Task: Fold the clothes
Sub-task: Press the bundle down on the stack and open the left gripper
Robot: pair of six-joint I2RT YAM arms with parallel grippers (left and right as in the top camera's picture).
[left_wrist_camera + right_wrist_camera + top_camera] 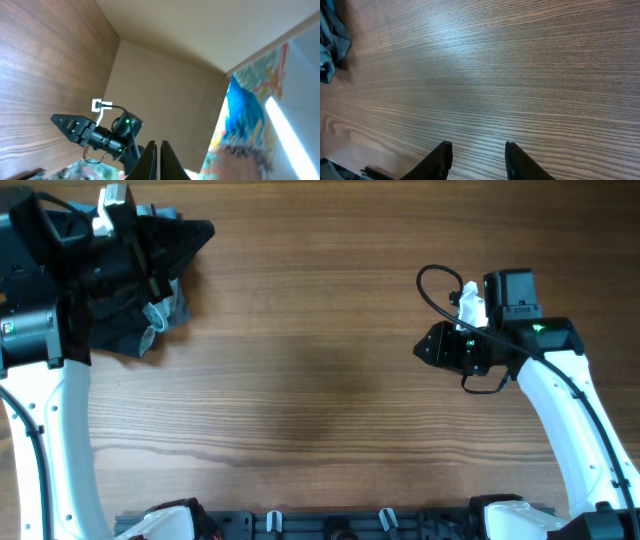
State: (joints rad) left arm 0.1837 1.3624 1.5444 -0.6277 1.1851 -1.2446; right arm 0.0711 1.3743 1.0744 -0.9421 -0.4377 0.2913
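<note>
- Overhead: our large black soft-cloth polo shirt [183, 238] lies bunched far left, beneath the left arm.
- Left gripper [159, 145] pressed together; right gripper [477, 150] spread, empty.
- We judge it light, limp: pinch an edge.

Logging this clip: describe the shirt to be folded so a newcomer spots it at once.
On the wooden table, go to the far left corner, where clothes lie crumpled. The black shirt is the dark bulk; the pale blue and white garment is only a small light patch at its near edge.
</note>
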